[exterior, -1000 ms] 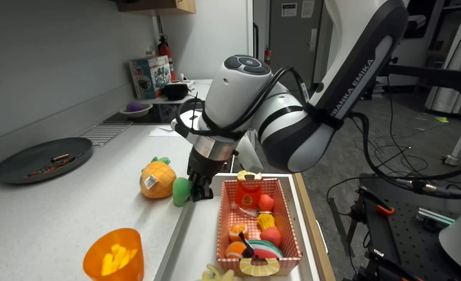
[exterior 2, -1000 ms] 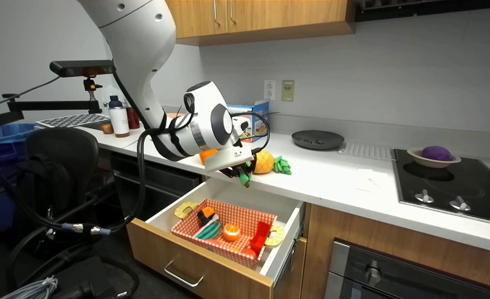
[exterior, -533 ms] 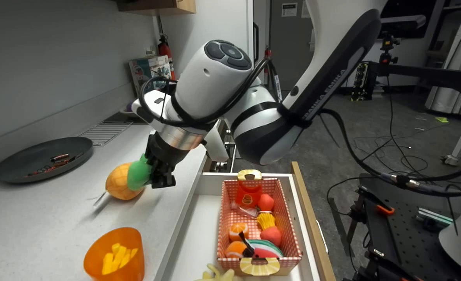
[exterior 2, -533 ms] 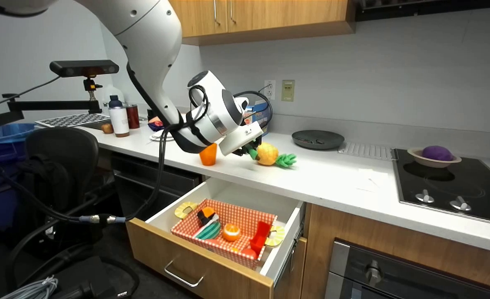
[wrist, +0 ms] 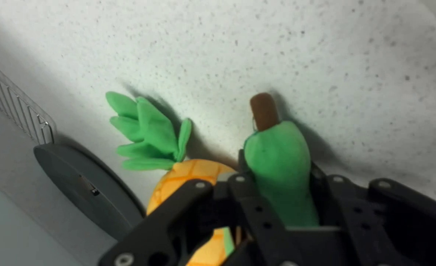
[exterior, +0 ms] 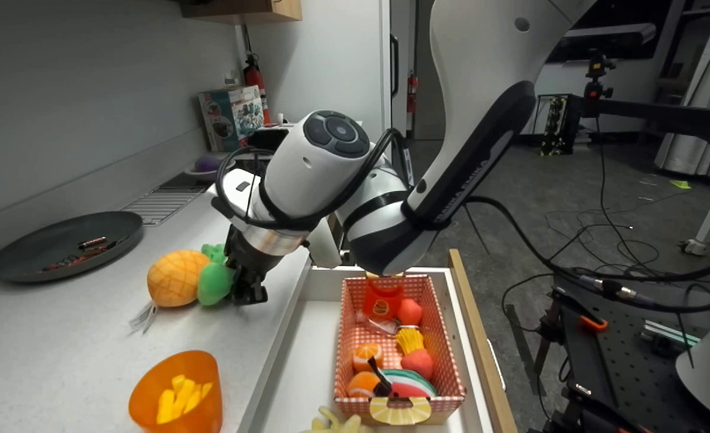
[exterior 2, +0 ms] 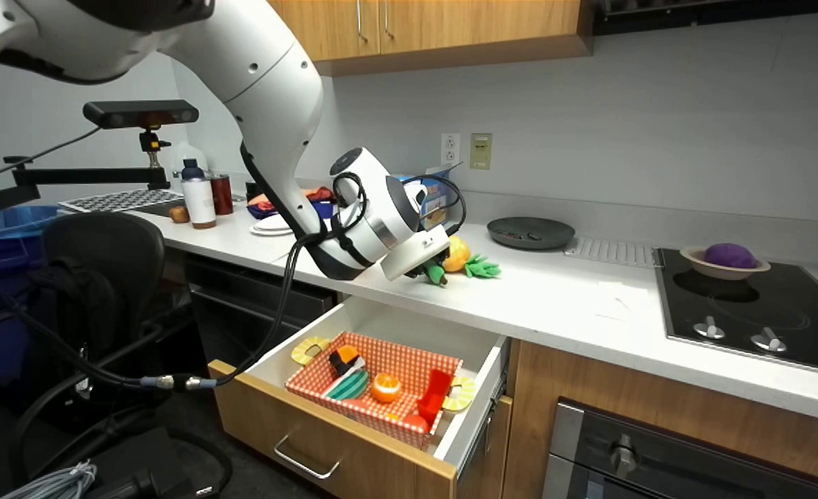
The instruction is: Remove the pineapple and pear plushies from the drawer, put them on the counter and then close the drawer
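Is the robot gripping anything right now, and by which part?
Yes, the green pear-shaped plush toy: the jaws hold it by its sides, below the brown stem.

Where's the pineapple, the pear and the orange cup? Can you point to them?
Pineapple (exterior: pixel 177 278): in an exterior view, on its orange body.
Pear (wrist: pixel 281 160): wrist view, on its green body.
Orange cup (exterior: pixel 186 364): in an exterior view, on its wall.

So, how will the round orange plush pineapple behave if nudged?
The round orange plush pineapple looks like soft fabric, so it should squash, not break. Its rounded body could roll, though the splayed green fabric leaves would probably drag.
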